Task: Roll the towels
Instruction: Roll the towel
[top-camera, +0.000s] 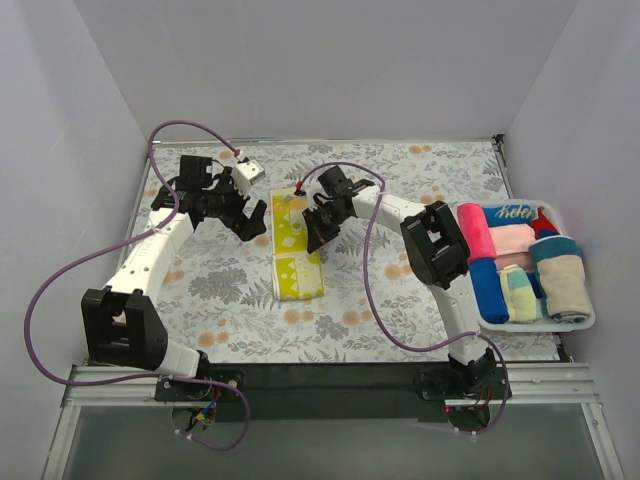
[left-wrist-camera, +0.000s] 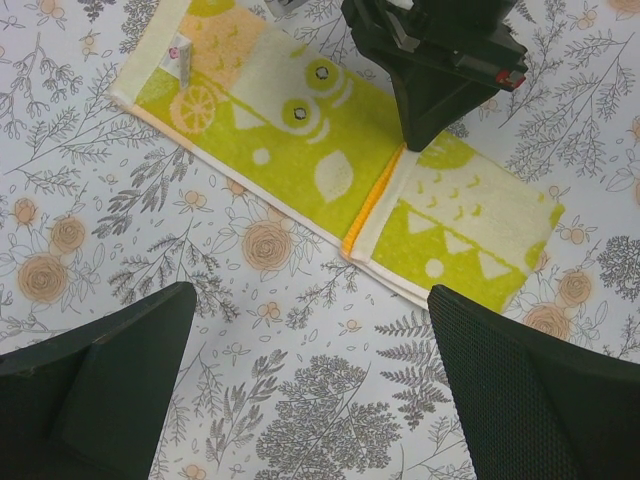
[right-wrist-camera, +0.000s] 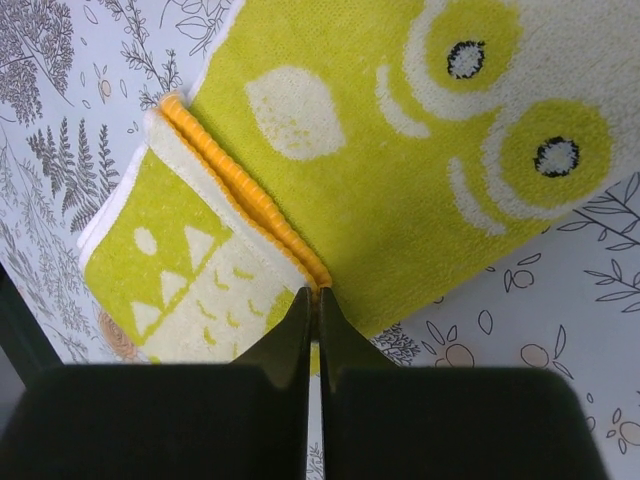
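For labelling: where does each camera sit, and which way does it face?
Top external: above, behind the bases, looking down on the floral table covering; left arm, right arm show.
Left wrist: above the yellow patterned cloth towel; open left fingers below.
Right wrist: close over it; shut right fingers.
Both wrist views share its orange hem.

Yellow-green towel lies flat, well left of the basket. It is a long strip, its near end folded over at an orange hem. Rolled towels sit packed inside the basket: red, pink, blue, beige.
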